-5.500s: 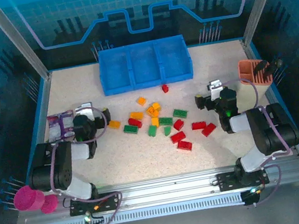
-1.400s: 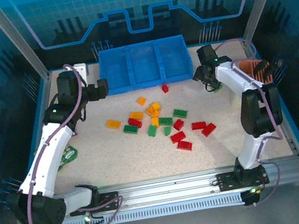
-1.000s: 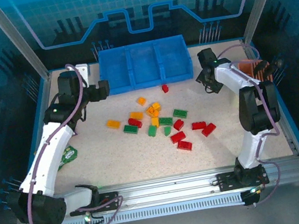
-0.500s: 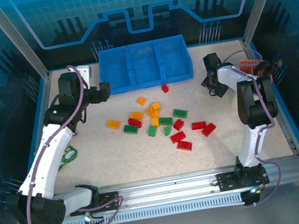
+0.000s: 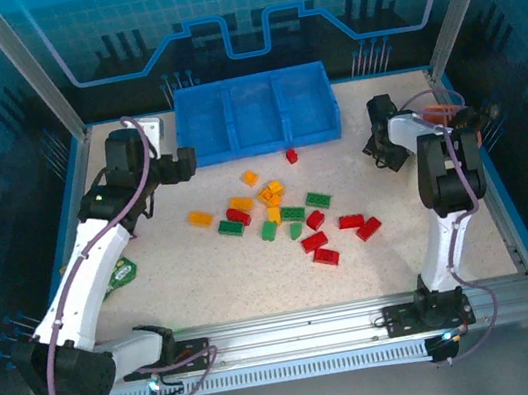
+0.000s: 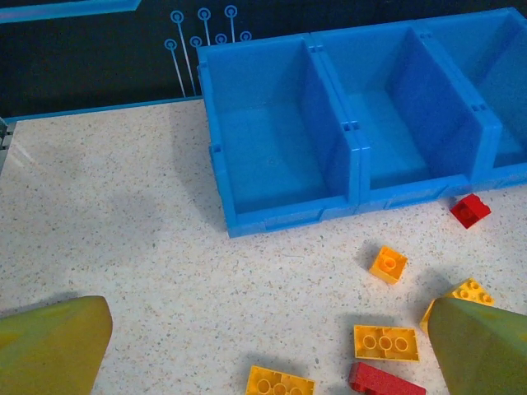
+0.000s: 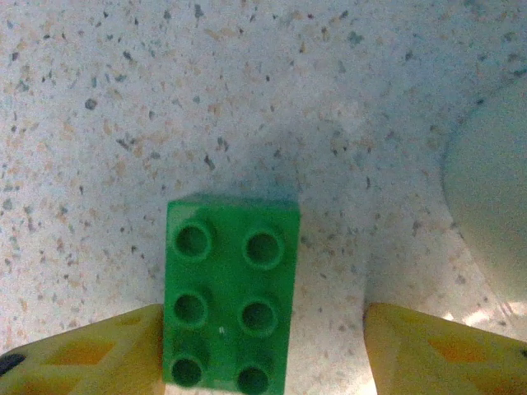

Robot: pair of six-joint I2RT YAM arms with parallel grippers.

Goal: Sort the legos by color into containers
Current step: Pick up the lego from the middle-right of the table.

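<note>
Fingers (image 7: 90, 350) of right gripper (image 7: 263, 329) apart, straddling green lego (image 7: 232, 292) in wrist view, gap at right side, unclamped. Top view gives me its place: upper right, beside tray (image 5: 261, 142). Left gripper (image 6: 268, 346) spread wide, empty. Other legos (image 5: 277, 215) mid-frame on table (image 5: 207, 278).

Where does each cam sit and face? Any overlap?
Top external: above, behind the arm bases, looking down; left gripper, right gripper, blue tray.
Left wrist: on left gripper, facing tray's compartments; yellow fingertips at bottom corners.
Right wrist: on right gripper, straight down at green lego between its fingers.
Shared: top and left wrist show tray, small red lego.
</note>
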